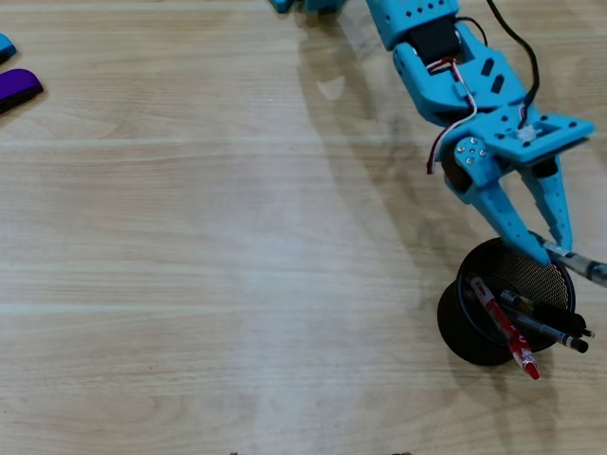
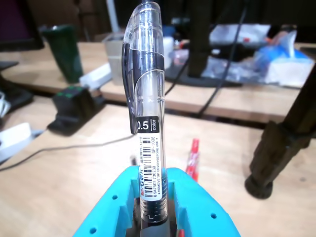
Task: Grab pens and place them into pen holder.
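In the overhead view the black mesh pen holder stands at the right edge of the wooden table. A red pen and two black pens lean inside it, their ends sticking over the near-right rim. My blue gripper hangs over the holder's far rim, shut on a clear-barrelled pen that juts out to the right. The wrist view shows that pen upright between the blue fingers, with its clear cap and clip on top. The red pen's tip shows just behind it.
A purple object and a small blue piece lie at the table's far left edge. The arm comes in from the top right. In the wrist view a dark furniture leg stands to the right, with cluttered desks behind.
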`<state>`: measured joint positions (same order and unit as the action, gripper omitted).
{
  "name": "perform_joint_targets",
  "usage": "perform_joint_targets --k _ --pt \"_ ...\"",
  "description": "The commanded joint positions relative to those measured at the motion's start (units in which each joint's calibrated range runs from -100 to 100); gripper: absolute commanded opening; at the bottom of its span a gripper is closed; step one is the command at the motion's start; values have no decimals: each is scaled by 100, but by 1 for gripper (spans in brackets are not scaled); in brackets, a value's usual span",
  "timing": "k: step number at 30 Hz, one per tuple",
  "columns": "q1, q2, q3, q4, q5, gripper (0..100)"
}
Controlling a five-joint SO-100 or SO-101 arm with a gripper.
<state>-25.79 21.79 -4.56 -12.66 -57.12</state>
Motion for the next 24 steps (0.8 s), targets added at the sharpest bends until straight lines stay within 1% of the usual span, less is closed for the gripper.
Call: perform_joint_targets --k 1,6,9,11,12,15,17,19,20,22,24 --pt "23 610 -1278 -139 -85 2" --pt "23 1481 -1975 -148 -132 2" --pt "15 1692 -1993 -165 -132 3" --pt "-34 1743 -2056 -242 -85 10" --pt "-50 1836 -1975 -1024 -28 14" --pt "-26 1861 -1930 -1497 -1 14" --pt "-1 1777 -1875 -1480 9 14" --pt "-1 1633 -1821 -1428 239 11" --pt "-58 1244 -1531 -947 668 8" --pt "-179 500 -1015 41 1201 7" --pt "-300 -455 -237 1537 1891 7"
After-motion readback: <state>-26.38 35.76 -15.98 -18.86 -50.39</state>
